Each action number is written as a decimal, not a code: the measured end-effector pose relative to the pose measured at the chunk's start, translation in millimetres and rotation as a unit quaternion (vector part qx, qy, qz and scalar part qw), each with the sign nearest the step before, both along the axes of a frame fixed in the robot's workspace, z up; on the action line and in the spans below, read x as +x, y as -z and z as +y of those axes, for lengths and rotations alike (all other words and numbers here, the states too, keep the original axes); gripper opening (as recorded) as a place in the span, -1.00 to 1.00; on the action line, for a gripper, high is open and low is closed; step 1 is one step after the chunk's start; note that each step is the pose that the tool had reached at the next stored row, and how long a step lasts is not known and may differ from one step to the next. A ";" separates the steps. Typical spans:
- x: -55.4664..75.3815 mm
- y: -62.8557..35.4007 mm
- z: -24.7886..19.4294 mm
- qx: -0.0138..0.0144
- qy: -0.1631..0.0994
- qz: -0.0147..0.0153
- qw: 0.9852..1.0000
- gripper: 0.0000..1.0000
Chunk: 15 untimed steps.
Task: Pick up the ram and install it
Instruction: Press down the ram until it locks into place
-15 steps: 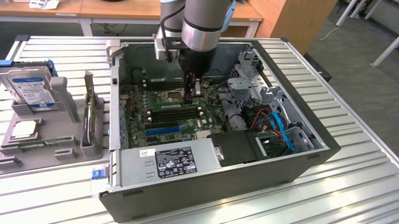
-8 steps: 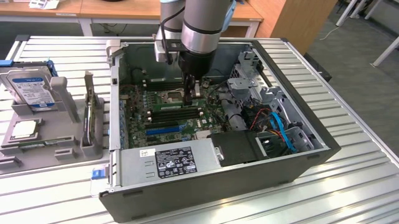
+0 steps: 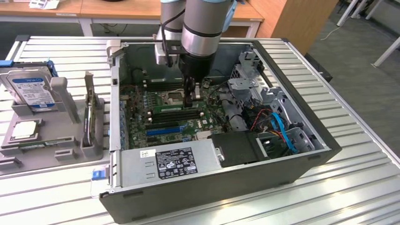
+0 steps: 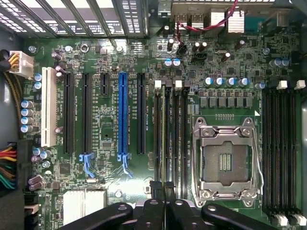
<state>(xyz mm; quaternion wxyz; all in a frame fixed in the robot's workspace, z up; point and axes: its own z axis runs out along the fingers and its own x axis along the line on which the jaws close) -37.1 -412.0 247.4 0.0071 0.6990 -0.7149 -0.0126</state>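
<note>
My jaws are nearly pressed together, pinching the top edge of the ram [image 4: 168, 134], as far as I can tell. The ram [image 3: 175, 107] stands on edge directly under me, inside the case [image 3: 312, 140]. Its long axis runs along the slots [image 4: 181, 139], just beside the socket [image 4: 228, 158]. Can't tell if it's seated. Neighbouring slots are tight on both sides, with open room only above.
</note>
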 end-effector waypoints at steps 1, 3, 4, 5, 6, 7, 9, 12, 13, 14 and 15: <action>0.0 0.6 0.0 0.000 0.000 0.000 1.000 -0.76; -0.1 2.1 0.0 0.000 0.000 0.000 1.000 -0.76; -0.1 2.7 0.0 0.000 0.000 0.000 1.000 -0.76; -0.1 3.4 0.0 0.000 0.000 0.000 1.000 -0.76; -0.1 4.0 0.0 0.000 0.000 0.000 1.000 -0.76; -0.1 4.6 0.0 0.000 0.000 0.000 1.000 -0.76; -0.2 4.9 0.0 0.000 0.000 0.000 1.000 -0.76; -0.2 5.0 0.0 0.000 0.000 0.000 1.000 -0.76; -0.4 5.0 0.0 0.000 0.000 0.000 1.000 -0.76; -0.8 5.0 0.0 0.000 0.000 0.000 1.000 -0.76; -1.1 5.1 0.0 0.000 0.000 0.000 1.000 -0.76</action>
